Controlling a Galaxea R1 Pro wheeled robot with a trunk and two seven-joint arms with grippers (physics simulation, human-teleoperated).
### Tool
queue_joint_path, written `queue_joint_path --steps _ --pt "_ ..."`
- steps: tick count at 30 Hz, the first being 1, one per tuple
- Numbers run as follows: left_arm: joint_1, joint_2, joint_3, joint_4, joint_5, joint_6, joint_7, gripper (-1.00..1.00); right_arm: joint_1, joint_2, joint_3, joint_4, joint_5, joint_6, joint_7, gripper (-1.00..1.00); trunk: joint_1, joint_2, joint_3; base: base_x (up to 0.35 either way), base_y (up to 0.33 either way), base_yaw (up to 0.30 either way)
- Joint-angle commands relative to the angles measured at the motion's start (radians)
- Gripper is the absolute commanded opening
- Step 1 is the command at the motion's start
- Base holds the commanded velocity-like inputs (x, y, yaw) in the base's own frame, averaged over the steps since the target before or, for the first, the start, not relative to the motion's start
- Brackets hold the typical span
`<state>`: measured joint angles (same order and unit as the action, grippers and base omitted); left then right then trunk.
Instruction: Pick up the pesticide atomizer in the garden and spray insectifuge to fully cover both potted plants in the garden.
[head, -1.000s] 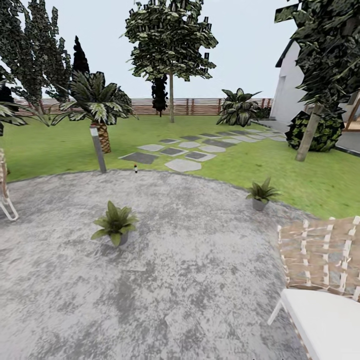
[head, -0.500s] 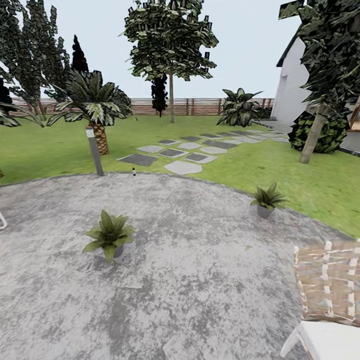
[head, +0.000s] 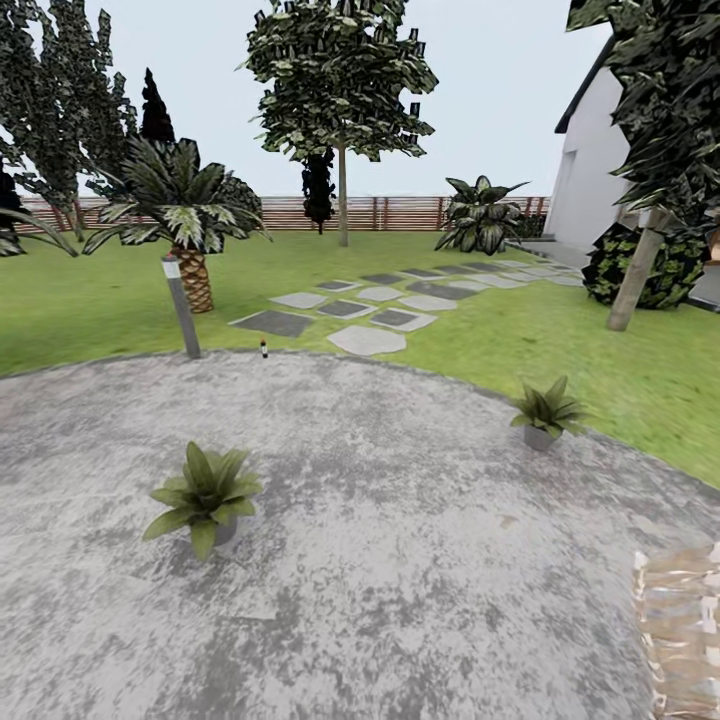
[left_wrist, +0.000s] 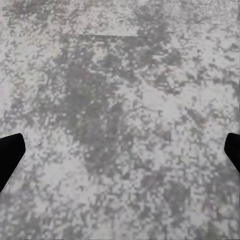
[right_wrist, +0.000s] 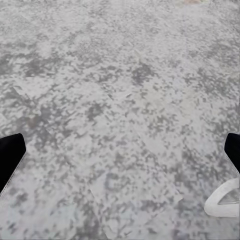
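Both grippers hang over bare mottled stone, left gripper (left_wrist: 120, 150) and right gripper (right_wrist: 120, 150) each with black fingertips spread wide at the frame edges, nothing between them. Out front on the patio (head: 380, 560), a wicker chair (head: 685, 630) pokes in at near right. Left, a broad-leaved plant (head: 203, 492); farther right, near the patio's edge, a spikier plant (head: 546, 411) in a grey pot. At the far rim, beside a post (head: 181, 306), stands a tiny dark thing, probably the atomizer (head: 264, 349) (too small to be sure). Beyond: lawn (head: 90, 300), stepping stones (head: 365, 305), fence (head: 390, 212).
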<state>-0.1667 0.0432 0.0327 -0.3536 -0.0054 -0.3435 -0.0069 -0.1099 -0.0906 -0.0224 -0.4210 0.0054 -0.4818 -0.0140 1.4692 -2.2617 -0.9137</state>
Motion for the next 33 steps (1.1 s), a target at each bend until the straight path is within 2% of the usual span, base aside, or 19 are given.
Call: queue_joint_path --steps 1,33 --pt "-0.001 0.0 0.003 0.001 -0.001 -0.003 -0.001 1.0 -0.001 0.0 -0.001 0.001 0.001 -0.003 -0.001 1.0 0.0 0.0 -0.001 0.34 0.0 0.0" --pt "-0.001 0.0 0.001 0.001 -0.001 -0.003 -0.001 1.0 -0.001 0.0 -0.001 0.001 0.001 -0.003 -0.001 1.0 0.0 0.0 -0.001 0.34 -0.001 0.0"
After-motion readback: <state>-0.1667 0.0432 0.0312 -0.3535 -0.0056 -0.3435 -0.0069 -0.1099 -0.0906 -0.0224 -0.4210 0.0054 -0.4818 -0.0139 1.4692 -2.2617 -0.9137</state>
